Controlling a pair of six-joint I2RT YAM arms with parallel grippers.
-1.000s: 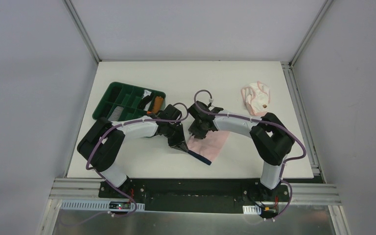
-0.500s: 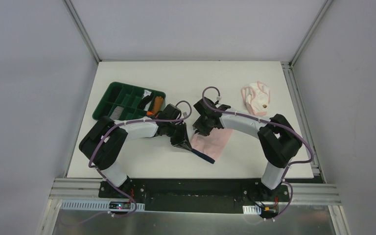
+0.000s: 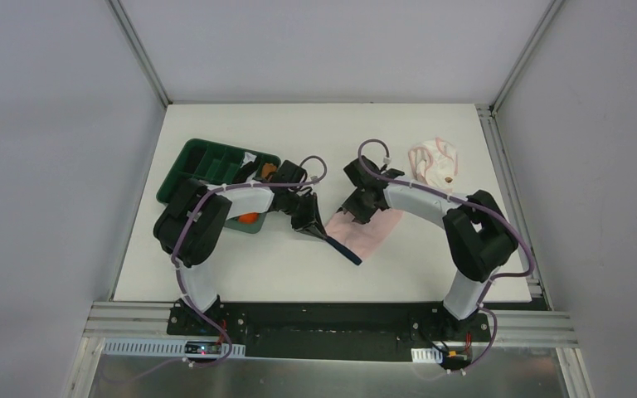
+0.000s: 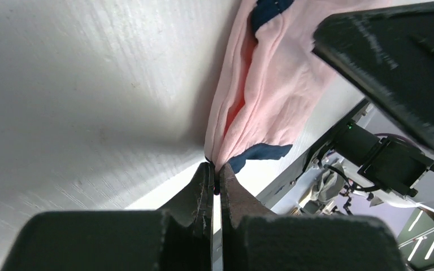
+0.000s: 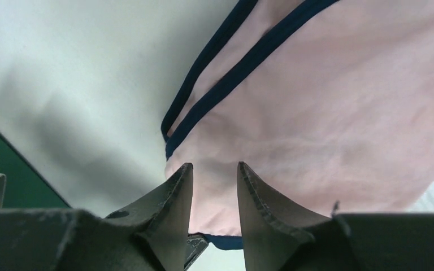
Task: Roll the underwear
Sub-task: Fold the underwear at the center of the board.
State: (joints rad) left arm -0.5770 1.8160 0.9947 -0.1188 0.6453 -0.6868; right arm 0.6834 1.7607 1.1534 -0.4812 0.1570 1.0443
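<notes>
The table lies bare toward 12 and 6 o'clock. The left arm hides part of the green tray at 9. The navy-edged pink underwear sits mid-table, the paler underwear at 2. The left hand pinches the pink one's edge, and the right hand is narrow over it (grip unclear). Both hands have shifted toward 1 o'clock.

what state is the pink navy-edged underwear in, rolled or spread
Not rolled. The pink underwear lies mostly flat on the table, one edge bunched where the left gripper pinches it.
</notes>
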